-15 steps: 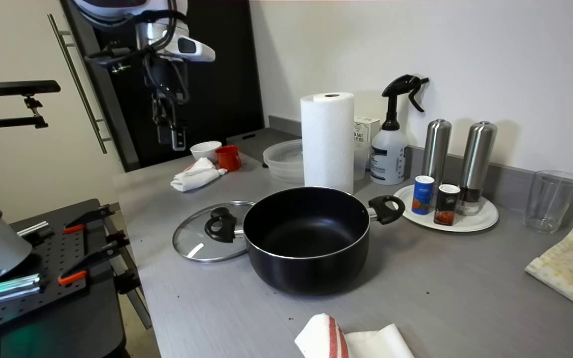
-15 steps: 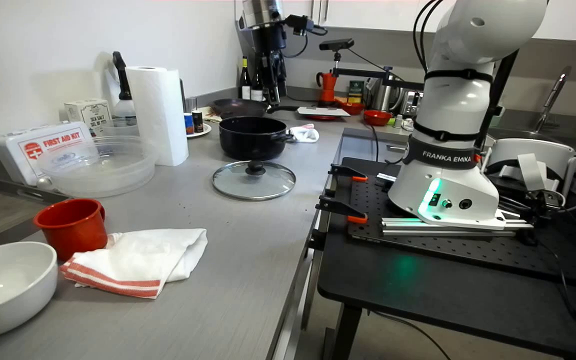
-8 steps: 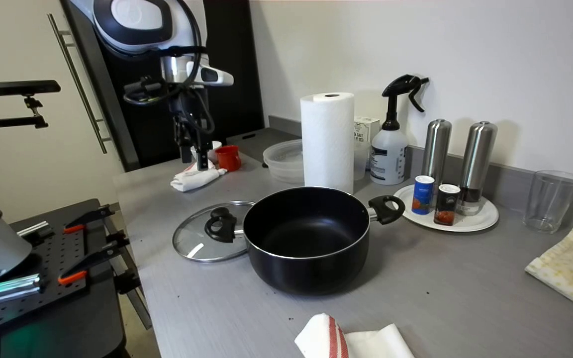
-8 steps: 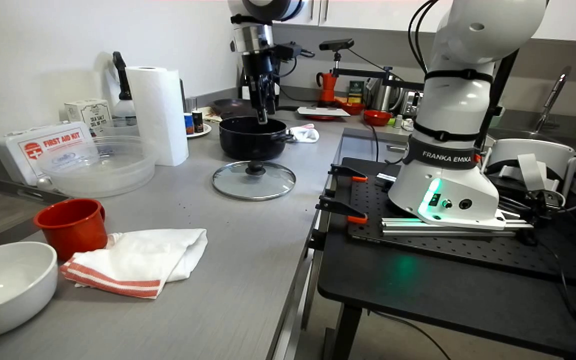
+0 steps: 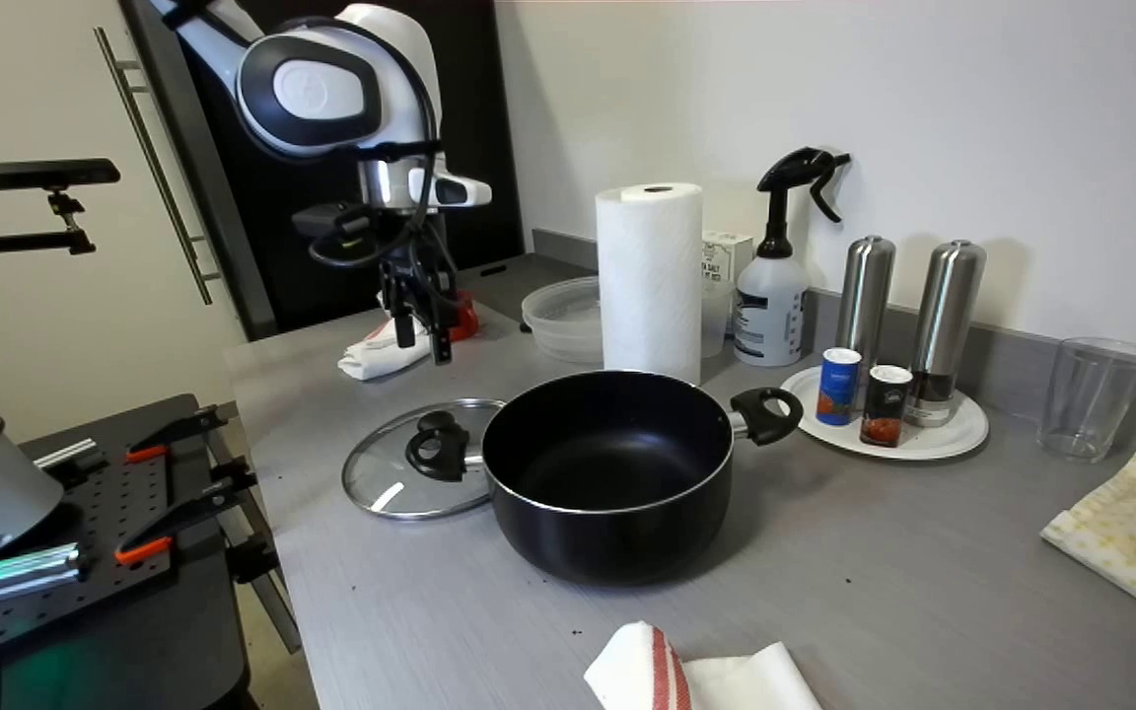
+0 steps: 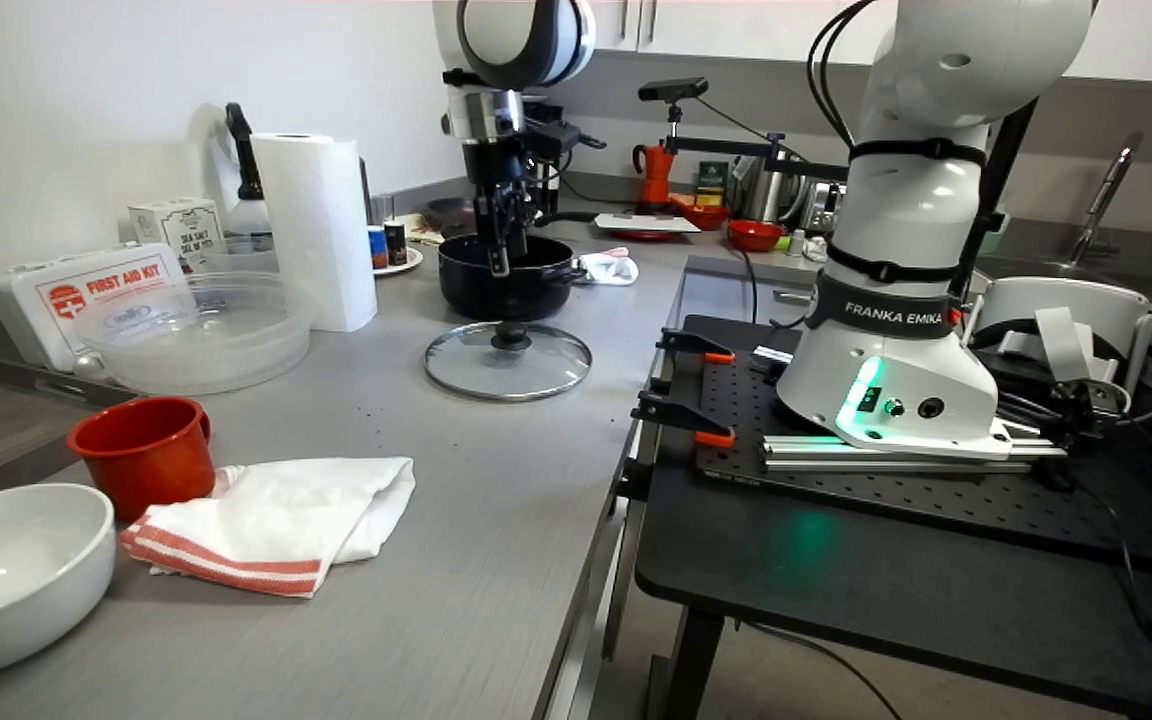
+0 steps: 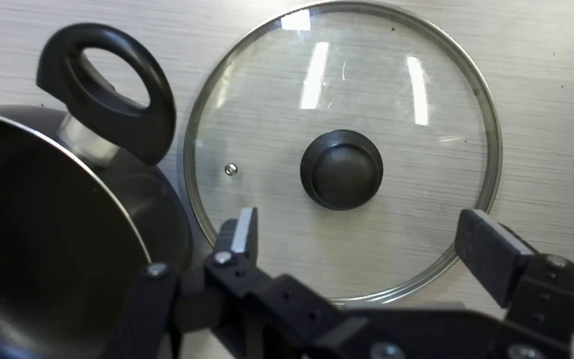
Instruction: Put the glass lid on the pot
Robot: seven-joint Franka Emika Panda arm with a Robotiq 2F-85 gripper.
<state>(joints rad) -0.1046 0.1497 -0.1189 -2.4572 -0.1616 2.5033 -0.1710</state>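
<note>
Your jaws stand wide apart above the glass lid, the pads crossing its outline in the wrist view. The black knob shows whole there, ahead of the space between the pads. You have the lid lying flat on the grey desk, knob up, just beside the black pot, which stands upright with its dark interior in plain view and a looped handle reaching out near the lid.

Farther from the jaws, your paper towel roll stands upright near a clear plastic tub. A white plate holds two steel mills, a blue shaker and a dark shaker, both with orange-red on their labels.

Along the wall, you can read SEA SALT on a white carton in an exterior view; the line under it seems to be SEL DE MER. Near the carton stands a spray bottle with dark print on its body. Behind the tub, a tilted white case tells you FIRST AID KIT in red capitals, next to a round red emblem.

Well apart, the arm's base shows you FRANKA EMIKA in white capitals on a dark band.
</note>
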